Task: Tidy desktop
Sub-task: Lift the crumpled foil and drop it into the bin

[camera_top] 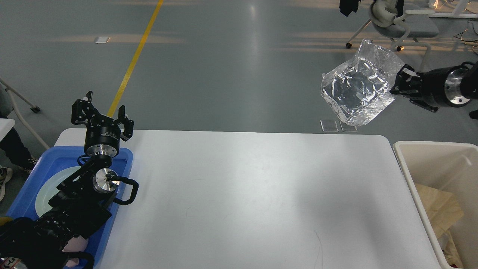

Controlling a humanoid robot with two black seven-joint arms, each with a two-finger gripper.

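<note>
Desk (239, 194) clear; my right hand (400, 80) pinches the crumpled foil sheet (356, 89) aloft. I should swing it over the cream bin (405, 149) below before releasing. Left hand (101, 114) open.

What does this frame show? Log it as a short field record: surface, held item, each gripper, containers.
surface: white desktop, nothing lying on it
held item: crumpled foil sheet, in the air beyond the desktop's far right corner
right gripper: shut on the foil's edge
left gripper: open, holding nothing, over the blue tray
tray contents: pale plate, partly hidden by the left arm
bin: cream bin at right, brown paper inside
</note>
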